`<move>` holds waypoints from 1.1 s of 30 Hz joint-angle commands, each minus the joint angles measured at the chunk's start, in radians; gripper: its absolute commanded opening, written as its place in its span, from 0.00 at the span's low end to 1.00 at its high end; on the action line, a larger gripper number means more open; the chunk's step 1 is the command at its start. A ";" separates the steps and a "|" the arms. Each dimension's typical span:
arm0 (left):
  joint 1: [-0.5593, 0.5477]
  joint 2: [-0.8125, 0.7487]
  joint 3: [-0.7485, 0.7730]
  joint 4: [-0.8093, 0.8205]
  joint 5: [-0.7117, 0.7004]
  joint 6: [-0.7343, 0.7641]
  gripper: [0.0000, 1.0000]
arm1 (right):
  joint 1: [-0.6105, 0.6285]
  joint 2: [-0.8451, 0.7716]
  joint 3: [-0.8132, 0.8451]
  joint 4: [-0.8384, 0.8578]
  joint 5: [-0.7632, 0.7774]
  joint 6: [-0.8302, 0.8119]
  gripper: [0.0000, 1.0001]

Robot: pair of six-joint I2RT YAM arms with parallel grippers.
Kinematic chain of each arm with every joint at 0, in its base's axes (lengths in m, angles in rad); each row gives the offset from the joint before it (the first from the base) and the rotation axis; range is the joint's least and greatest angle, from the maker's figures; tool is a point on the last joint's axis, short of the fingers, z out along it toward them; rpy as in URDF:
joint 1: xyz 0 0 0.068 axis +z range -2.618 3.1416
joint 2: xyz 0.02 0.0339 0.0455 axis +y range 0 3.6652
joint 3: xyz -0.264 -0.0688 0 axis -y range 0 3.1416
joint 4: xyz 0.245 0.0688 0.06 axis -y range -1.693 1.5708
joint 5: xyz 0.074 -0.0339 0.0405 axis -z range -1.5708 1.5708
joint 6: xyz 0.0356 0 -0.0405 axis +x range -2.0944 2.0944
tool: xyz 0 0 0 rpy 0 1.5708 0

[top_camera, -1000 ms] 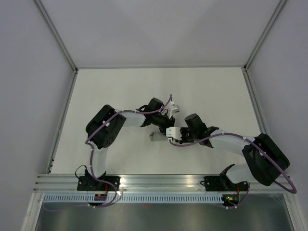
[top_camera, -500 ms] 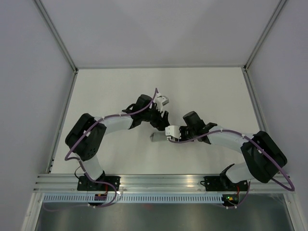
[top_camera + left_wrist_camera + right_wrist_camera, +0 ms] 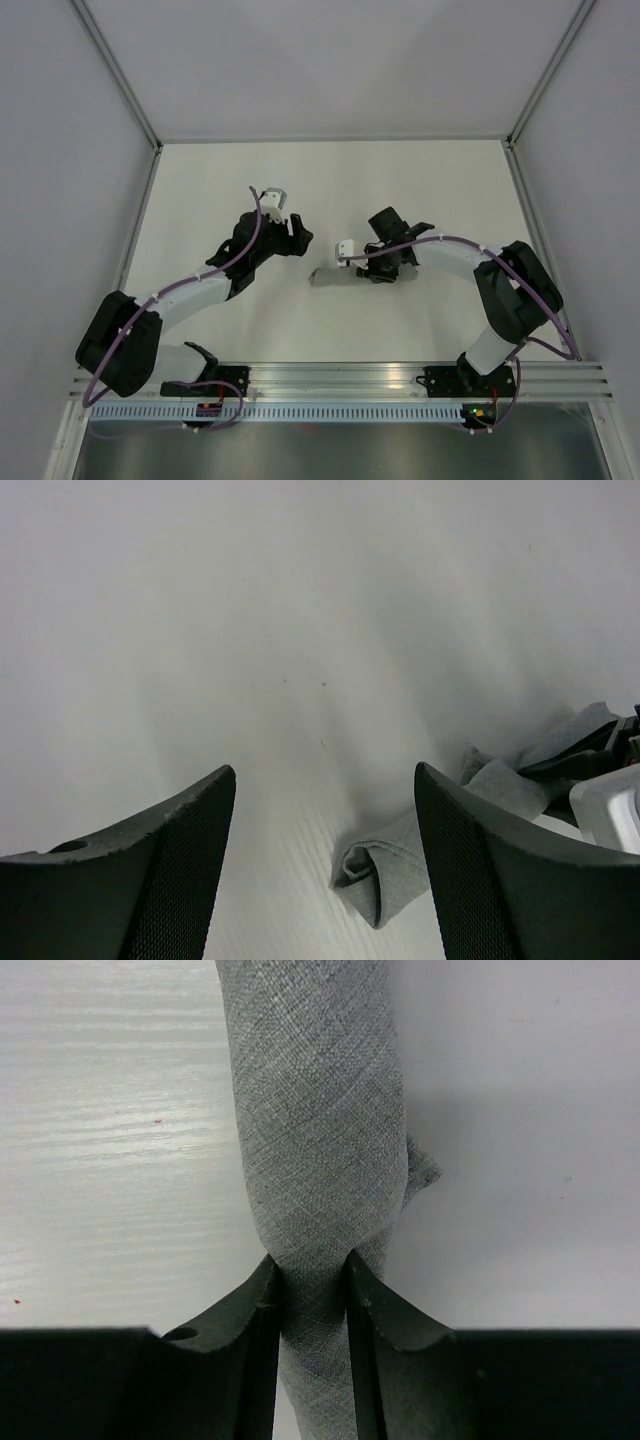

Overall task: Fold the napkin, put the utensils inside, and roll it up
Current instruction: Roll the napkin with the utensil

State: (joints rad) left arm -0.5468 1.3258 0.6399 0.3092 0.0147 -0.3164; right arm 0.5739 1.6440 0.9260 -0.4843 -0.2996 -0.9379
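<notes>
The grey napkin (image 3: 330, 277) lies rolled into a narrow tube on the white table. In the right wrist view the roll (image 3: 318, 1130) runs away from the camera and my right gripper (image 3: 312, 1285) is shut on its near part. In the top view the right gripper (image 3: 372, 272) sits near the roll's middle. My left gripper (image 3: 296, 238) is open and empty, up and to the left of the roll. The left wrist view shows the roll's open end (image 3: 385, 870) between its spread fingers (image 3: 180, 850), apart from them. No utensils are in sight.
The white table (image 3: 220, 180) is bounded by a metal frame rail (image 3: 130, 240) on the left and another on the right (image 3: 530, 220). The aluminium base rail (image 3: 330, 378) runs along the near edge.
My left arm has swung left and away from the roll, with its gripper now open and clear of it. My right gripper has barely moved, still pinching the roll.
</notes>
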 commanded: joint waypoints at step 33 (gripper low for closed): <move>-0.010 0.038 -0.013 -0.099 -0.053 -0.415 0.74 | -0.052 0.502 0.467 0.044 0.139 1.013 0.18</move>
State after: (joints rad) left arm -0.5522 1.3571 0.5793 0.2024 -0.0681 -0.6857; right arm 0.5266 2.0418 1.4128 -0.4393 -0.2661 -0.0620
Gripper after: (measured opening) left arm 0.745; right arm 0.337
